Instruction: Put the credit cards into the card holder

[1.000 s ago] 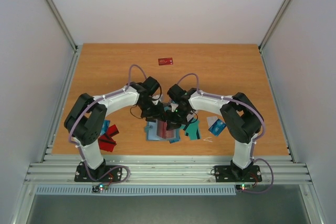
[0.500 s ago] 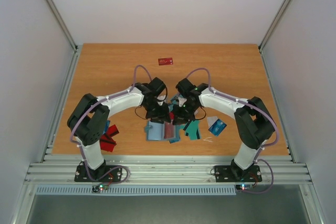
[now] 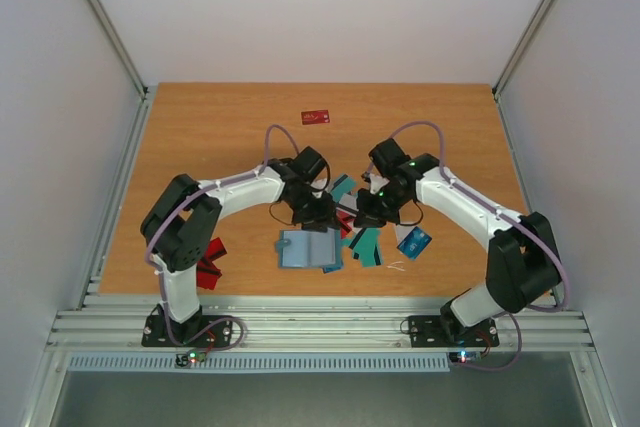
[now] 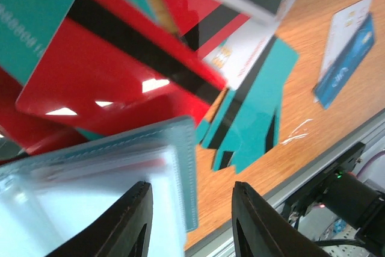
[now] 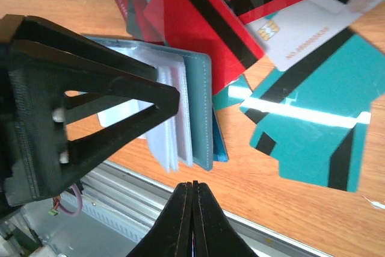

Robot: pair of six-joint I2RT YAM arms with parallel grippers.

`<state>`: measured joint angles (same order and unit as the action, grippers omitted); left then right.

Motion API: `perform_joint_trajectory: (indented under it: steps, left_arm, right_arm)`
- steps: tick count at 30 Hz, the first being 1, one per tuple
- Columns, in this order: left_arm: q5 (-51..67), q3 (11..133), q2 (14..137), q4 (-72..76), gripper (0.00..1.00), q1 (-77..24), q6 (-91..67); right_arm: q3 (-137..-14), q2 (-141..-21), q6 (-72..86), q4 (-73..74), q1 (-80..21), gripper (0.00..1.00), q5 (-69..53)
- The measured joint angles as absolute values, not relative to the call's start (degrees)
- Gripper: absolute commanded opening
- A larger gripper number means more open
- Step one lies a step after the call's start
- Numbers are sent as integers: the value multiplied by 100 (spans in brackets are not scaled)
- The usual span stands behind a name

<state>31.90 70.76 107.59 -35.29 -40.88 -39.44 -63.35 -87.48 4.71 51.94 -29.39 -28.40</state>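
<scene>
Top external view: the wooden table [image 3: 200, 137] carries the left arm [image 3: 235, 190] and the right arm [image 3: 460, 205], both bent inward so that their tips sit near each other. The card holder [image 3: 305, 249] lies open and flat, just on the base side of the left gripper [image 3: 322, 215], with its pale inner pockets facing up. The credit cards [image 3: 345, 227] are scattered under and around both tips. The teal cards [image 3: 368, 245] fan out just on the base side of the right gripper [image 3: 365, 215]. A blue-and-white card [image 3: 413, 239] lies near that gripper's outer side. Some red cards [image 3: 208, 265] lie well back from the left gripper, by that arm's base, and a lone red card [image 3: 316, 117] sits far beyond both tips.

From the left wrist, the left gripper's fingers stand apart. The holder's corner lies under one finger, and a red striped card [image 4: 114, 64] lies just ahead.

From the right wrist, the right gripper's fingers are pressed together. The holder is ahead to their left, and the teal cards are ahead to their right.
</scene>
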Motion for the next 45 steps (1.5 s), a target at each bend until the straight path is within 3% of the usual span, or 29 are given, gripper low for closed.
perform_joint_trajectory:
  steps: [11, 19, 29, 39, 45]
  left_arm:
    - [2746, 8031, 10503, -4066, 42, -4038, -3343]
    - [2438, 7776, 9874, -4560, 42, -4010, -2733]
    - [2231, 7529, 9835, -4700, 42, -4010, -2475]
    - [2272, 8128, 10510, -4681, 50, -3924, -2241]
    - [2375, 8698, 11220, -4753, 50, -3841, -1953]
  right_arm:
    - [-6108, -8436, 576, 5035, -2504, 14, -2908]
    - [-5356, -8285, 947, 4348, -2506, 16, -3430]
    - [-5323, -8237, 1031, 4226, -2497, 25, -3304]
    - [-5430, -8368, 993, 4292, -2132, 35, -3173]
    - [-5433, -8676, 952, 4217, -1997, 42, -3260]
